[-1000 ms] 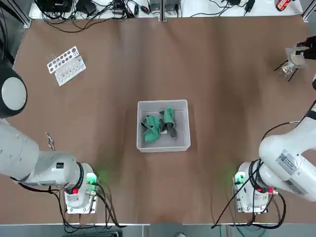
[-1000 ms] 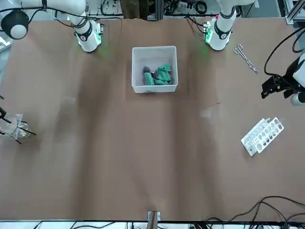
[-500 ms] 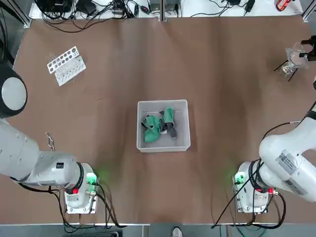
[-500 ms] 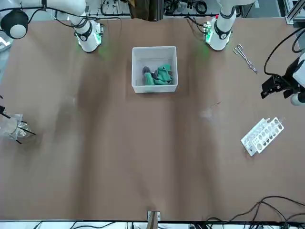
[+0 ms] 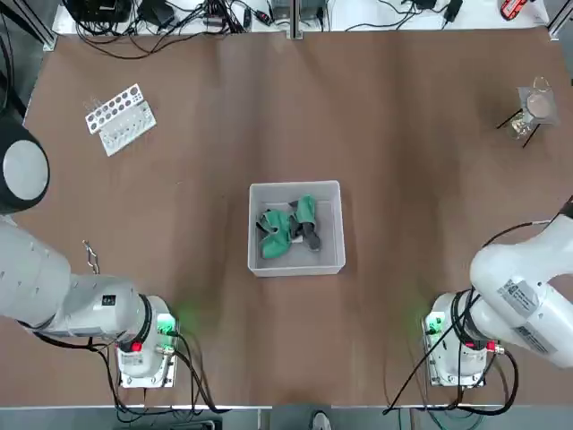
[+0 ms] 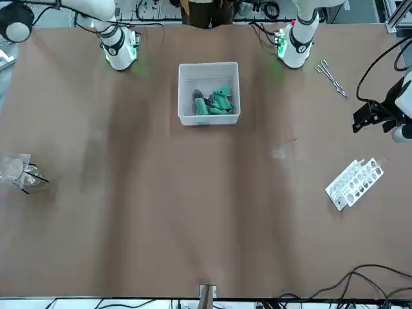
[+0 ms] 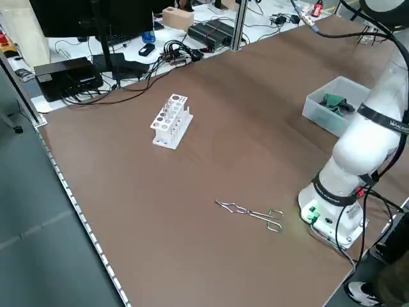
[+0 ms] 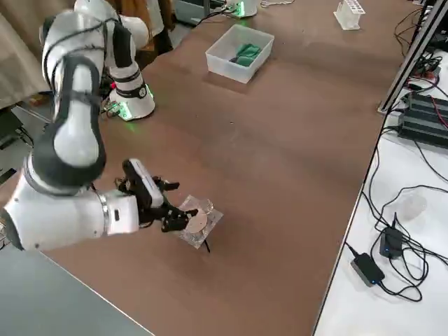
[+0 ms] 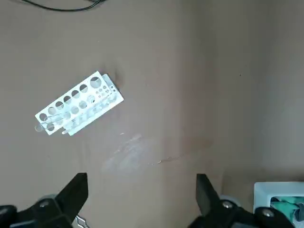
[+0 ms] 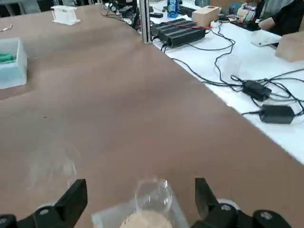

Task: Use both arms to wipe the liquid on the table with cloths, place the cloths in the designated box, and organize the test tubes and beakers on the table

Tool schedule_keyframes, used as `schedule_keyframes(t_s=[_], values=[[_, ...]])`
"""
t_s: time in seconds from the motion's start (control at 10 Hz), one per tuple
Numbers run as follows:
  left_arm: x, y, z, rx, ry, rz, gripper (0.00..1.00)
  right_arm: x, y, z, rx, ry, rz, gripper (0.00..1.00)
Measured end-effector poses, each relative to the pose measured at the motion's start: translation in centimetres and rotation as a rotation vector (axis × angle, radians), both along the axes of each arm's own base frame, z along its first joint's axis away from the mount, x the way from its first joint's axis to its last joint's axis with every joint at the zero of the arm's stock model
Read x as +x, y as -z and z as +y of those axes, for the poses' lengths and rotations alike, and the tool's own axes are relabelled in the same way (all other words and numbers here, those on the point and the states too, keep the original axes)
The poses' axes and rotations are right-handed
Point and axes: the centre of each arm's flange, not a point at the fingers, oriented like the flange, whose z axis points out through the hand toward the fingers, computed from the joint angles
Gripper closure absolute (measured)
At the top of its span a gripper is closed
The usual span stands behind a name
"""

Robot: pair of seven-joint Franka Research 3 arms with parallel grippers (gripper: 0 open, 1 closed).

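Person's legs (image 6: 206, 13) beyond the robot's edge of the brown table (image 5: 403, 152). Along that edge, the two white arm bases, left (image 5: 148, 349) and right (image 5: 457, 349), green lights lit on both. Metal tongs (image 7: 252, 214) flat on the tabletop just beside the left base. Farther in, between the arms, the translucent white box (image 5: 295, 260); two green cloths with dark grey patches (image 5: 276, 235) (image 5: 305, 215) lie crumpled inside, side by side. Left gripper (image 9: 142, 179) over the table's left side, fingers apart, nothing between them. Right gripper (image 10: 141, 183) out over the right side, next to the glassware, fingers apart, no grip on anything. Just ahead of it, a clear glass beaker (image 10: 153, 194), round-rimmed, at the pale disc (image 5: 539, 106) of a dark-legged stand (image 5: 534, 134). Well apart, far left: white rack with round holes (image 5: 121, 119), set at a slant; clear test tube (image 9: 46, 125) at one end, exact number of tubes cannot tell. Past the far edge, tangled black cables (image 5: 148, 40) on a white surface.
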Motion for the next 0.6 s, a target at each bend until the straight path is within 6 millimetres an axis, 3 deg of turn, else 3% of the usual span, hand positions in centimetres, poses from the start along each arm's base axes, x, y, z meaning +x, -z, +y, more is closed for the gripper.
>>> schedule_keyframes(t_s=[0.1,0.4,0.6], values=[[0.0,0.0,0.1,0.0,-0.001,0.0,0.0,1.6,-2.9,2.8,-0.025,-0.016,0.06,0.0],[0.0,0.0,0.1,0.0,-0.001,0.001,0.0,7.8,-8.7,13.9,-0.092,-0.058,0.207,0.0],[0.0,0.0,0.1,0.0,-0.001,0.001,0.0,11.2,-10.6,22.0,-0.129,-0.084,0.301,0.0]])
